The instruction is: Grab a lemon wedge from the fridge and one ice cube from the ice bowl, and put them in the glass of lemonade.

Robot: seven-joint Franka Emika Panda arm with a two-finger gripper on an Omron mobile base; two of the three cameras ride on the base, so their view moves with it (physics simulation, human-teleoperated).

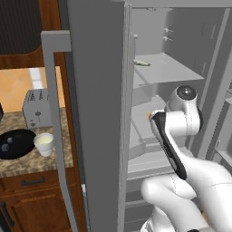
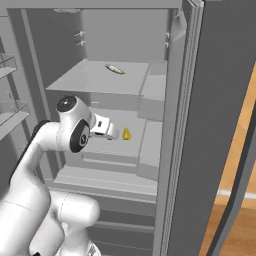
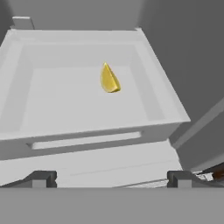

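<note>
The fridge (image 1: 97,113) stands open, its grey door (image 2: 215,100) swung wide. A tiny yellow lemon wedge (image 2: 126,133) lies in a shallow grey drawer (image 3: 83,113) on the middle level, and it appears upright near the drawer's centre in the hand view (image 3: 109,79). My gripper (image 2: 112,131) reaches into the fridge just left of the wedge, apart from it. The gripper (image 3: 111,179) is open, both fingertips (image 3: 41,178) set wide with nothing between them. On the counter at the left sit the black ice bowl (image 1: 16,144) and the glass of lemonade (image 1: 44,144), side by side.
A silver toaster (image 1: 36,108) stands behind the bowl and glass. A small greenish item (image 2: 115,69) lies on the upper fridge shelf. Door bins (image 2: 10,115) line the left side. The open door's edge and long handle (image 1: 56,136) stand between the fridge interior and the counter.
</note>
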